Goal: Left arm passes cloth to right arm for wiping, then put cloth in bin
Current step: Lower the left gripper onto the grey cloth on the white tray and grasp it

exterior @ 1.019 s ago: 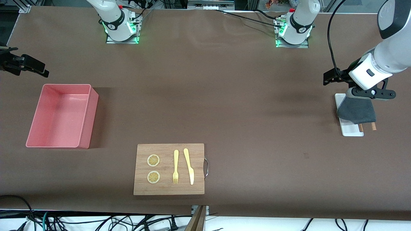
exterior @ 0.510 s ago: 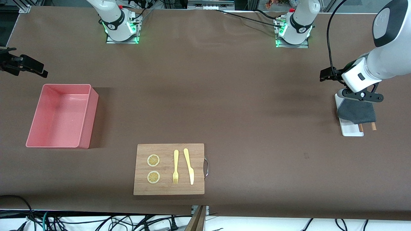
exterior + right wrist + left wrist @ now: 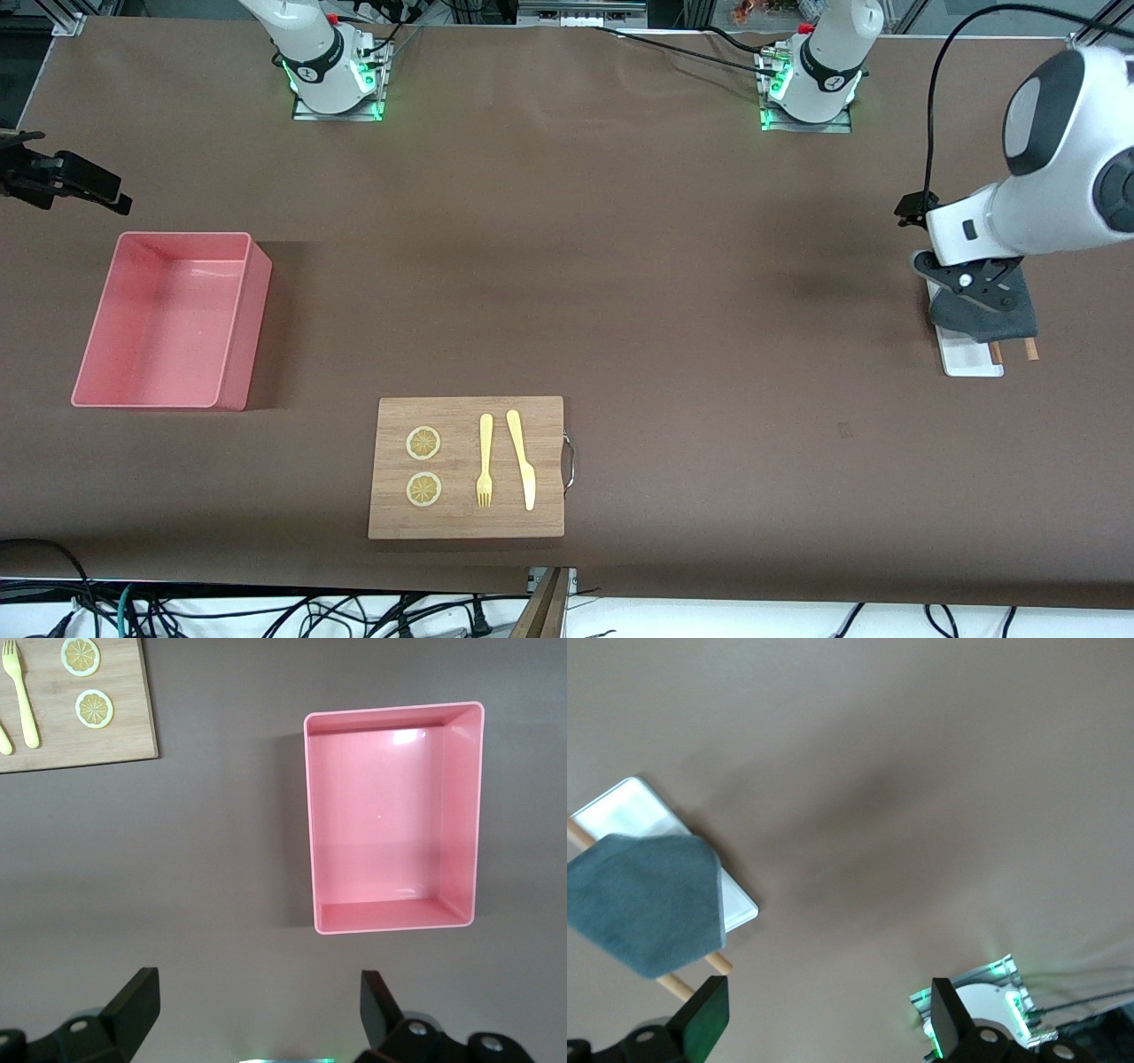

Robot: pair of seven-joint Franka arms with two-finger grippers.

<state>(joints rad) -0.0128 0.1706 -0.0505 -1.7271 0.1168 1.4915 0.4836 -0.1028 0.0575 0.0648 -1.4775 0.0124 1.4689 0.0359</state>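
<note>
Front view: my left gripper [image 3: 970, 288] hangs over the cloth [image 3: 992, 319], which lies on the white tray [image 3: 961, 359] at the left arm's end of the table, covering two wooden sticks [image 3: 1014, 352]. My right gripper [image 3: 66, 182] waits near the bin [image 3: 168, 319]. The wooden board [image 3: 469, 467] with fork [image 3: 485, 461], knife [image 3: 521, 456] and two lemon slices [image 3: 423, 465] lies nearer to the camera.

Left wrist view: my fingers [image 3: 709, 1014] are spread apart and hold nothing; the cloth [image 3: 647, 904] is draped over the wooden sticks and reaches past the tray [image 3: 629, 806].

Right wrist view: my fingers [image 3: 137, 1001] are also spread wide, holding nothing, above the table beside the bin [image 3: 461, 815].
</note>
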